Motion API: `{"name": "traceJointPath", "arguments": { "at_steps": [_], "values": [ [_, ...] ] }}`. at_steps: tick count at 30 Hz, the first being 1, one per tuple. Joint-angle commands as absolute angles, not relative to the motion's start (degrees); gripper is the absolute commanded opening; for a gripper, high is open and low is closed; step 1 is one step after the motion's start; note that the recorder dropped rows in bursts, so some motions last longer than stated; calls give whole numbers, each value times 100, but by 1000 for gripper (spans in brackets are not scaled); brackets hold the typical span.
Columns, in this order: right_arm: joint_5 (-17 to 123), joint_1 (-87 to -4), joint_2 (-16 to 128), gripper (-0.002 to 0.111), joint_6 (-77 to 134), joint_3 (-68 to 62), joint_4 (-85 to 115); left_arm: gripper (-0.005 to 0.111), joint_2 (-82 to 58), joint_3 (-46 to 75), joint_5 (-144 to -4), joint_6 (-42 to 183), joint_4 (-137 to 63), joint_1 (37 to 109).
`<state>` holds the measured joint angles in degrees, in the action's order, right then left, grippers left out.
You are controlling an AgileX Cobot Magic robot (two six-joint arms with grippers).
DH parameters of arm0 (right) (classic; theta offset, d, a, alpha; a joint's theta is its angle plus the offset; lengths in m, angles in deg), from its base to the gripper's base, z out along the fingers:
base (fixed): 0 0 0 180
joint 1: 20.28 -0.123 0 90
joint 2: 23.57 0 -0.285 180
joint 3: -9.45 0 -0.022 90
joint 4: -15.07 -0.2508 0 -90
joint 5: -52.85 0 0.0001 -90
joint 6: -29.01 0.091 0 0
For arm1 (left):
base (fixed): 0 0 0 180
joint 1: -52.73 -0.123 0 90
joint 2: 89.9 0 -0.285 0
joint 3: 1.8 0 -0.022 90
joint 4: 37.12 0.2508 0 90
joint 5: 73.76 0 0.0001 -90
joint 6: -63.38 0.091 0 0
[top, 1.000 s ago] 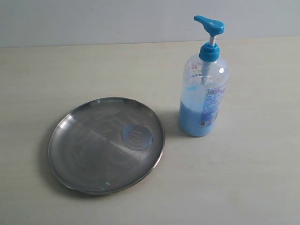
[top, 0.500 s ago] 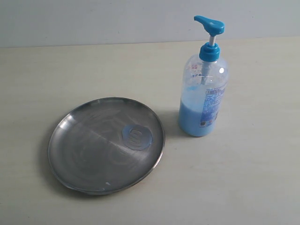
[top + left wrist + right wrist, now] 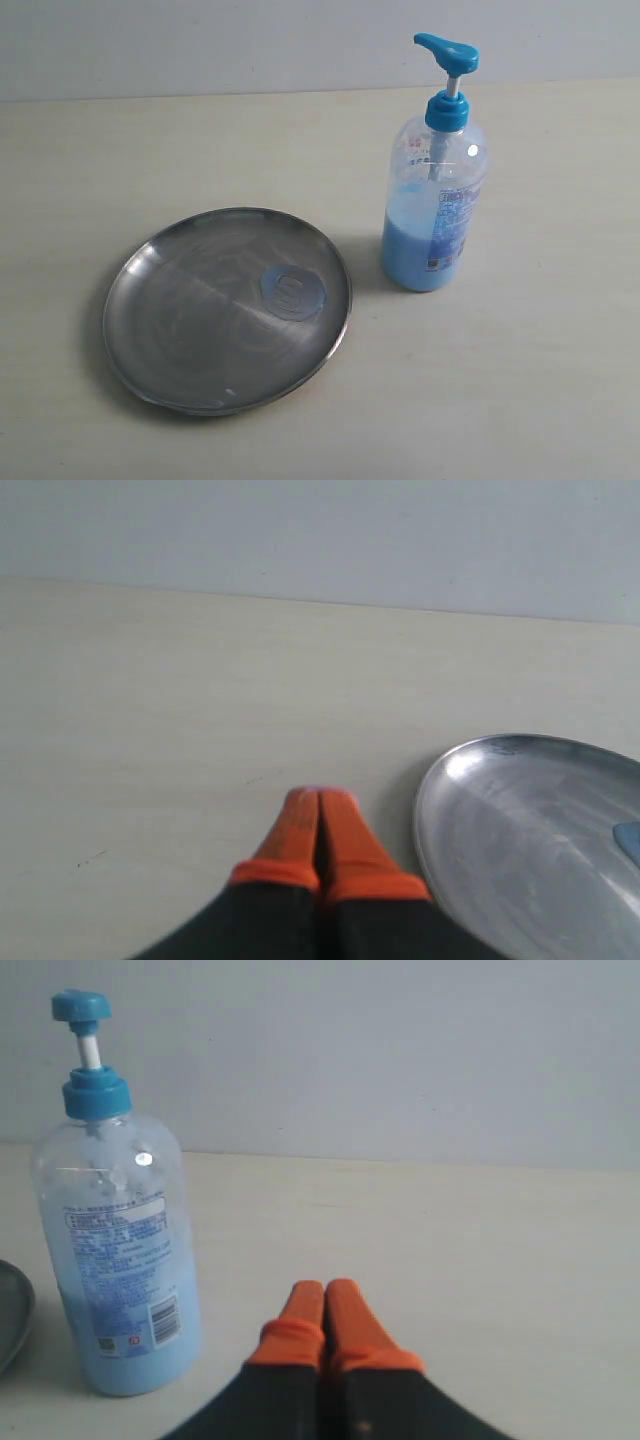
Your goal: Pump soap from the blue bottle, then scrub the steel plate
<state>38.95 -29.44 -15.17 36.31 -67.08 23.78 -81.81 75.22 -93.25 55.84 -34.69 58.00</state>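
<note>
Print on the blue bottle (image 3: 432, 210) label (image 3: 120, 1270) is illegible.

Pale table (image 3: 530, 390) set against a plain wall (image 3: 200, 45).

The tabletop is a light cream colour, matte, with a fine, faint grain running across it and soft, even light over the whole surface. At the back it meets a whitish-grey wall, smooth and uniform, and the two join in one straight line along the far edge. Closer in, the left wrist view picks out a tiny dark fleck (image 3: 92, 858) on the cream surface, and a short, thin scuff (image 3: 255, 778) well apart from it.
</note>
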Motion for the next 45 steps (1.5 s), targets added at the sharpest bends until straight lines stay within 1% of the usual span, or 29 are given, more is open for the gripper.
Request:
{"name": "traceJointPath", "arguments": {
  "at_steps": [1,11,45],
  "values": [
    [3979,-2690,-1579,0,3679,-6777,2394,0,-8211,7542,-9279,5592,-3496,5778],
    [3754,-2616,-1579,0,3601,-6777,2431,0,-8211,7542,-9279,5592,-3496,5778],
    [3754,-2616,-1579,0,3467,-6777,2420,0,-8211,7542,-9279,5592,-3496,5778]
  ]
}}
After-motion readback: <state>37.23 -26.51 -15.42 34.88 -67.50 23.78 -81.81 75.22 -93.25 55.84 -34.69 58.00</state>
